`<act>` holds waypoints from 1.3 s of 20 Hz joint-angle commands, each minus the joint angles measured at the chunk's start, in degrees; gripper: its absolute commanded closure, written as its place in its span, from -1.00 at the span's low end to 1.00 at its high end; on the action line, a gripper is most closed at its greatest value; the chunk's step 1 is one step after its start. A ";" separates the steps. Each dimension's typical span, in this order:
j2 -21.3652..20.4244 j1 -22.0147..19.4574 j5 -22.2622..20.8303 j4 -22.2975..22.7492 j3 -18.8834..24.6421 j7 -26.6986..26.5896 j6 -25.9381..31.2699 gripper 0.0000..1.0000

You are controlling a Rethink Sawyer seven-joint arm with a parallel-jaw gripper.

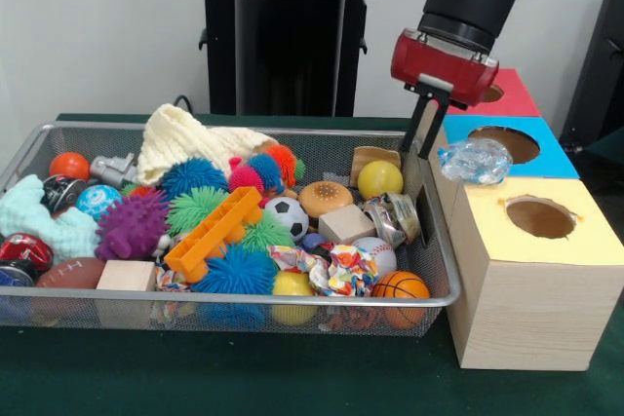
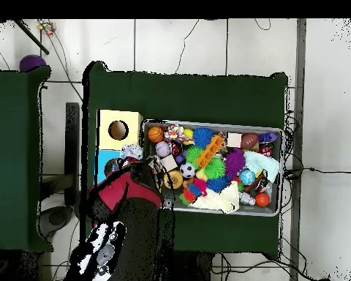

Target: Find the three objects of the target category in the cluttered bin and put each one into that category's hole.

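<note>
At the upper right of the front view, the red and black arm is coming down into the frame, and its gripper (image 1: 429,133) is hanging with its two dark fingers close together, pointing down beside the bin's right wall. Nothing is showing between them, so they look closed on nothing, though the gap at the tips is hard to read. Just right of those fingers, a crumpled see-through plastic bottle (image 1: 476,161) is lying on the top of the wooden boxes, at the near edge of the blue box (image 1: 507,129) where it meets the yellow box (image 1: 570,241). It is sitting beside the blue box's round hole (image 1: 504,143), not inside it. A red box (image 1: 515,93) is standing behind the blue one.

The bin (image 1: 292,300) is filling the left and centre of the frame, crowded with toys: an orange ladder-like block (image 1: 213,231), a soccer ball (image 1: 286,216), a small basketball (image 1: 400,286), a purple spiky ball (image 1: 132,224) and a dented metal can (image 1: 398,218) near the right wall.

In the overhead view, the bottle (image 2: 131,152) is showing at centre left, between the yellow box (image 2: 105,117) and the arm.
</note>
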 commanded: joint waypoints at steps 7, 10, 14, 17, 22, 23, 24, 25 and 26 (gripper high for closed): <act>-4.46 -16.45 -0.55 6.02 11.27 -6.95 -2.58 1.00; -6.68 -23.60 -1.51 6.70 15.17 -12.04 -1.32 1.00; -7.07 -34.22 -3.81 5.08 20.70 -18.83 -0.51 1.00; -4.93 -37.72 -4.68 -0.12 21.61 -20.34 2.18 1.00; 2.55 -40.21 -6.28 -12.40 22.32 -18.94 5.70 1.00; 3.76 -40.20 -6.54 -14.35 22.31 -18.49 6.23 1.00; 4.98 -40.18 -6.79 -16.30 22.30 -18.03 6.77 1.00; 5.83 -40.21 -6.78 -17.86 22.54 -17.89 7.19 1.00; 6.48 -40.23 -6.71 -19.08 22.98 -17.94 7.66 1.00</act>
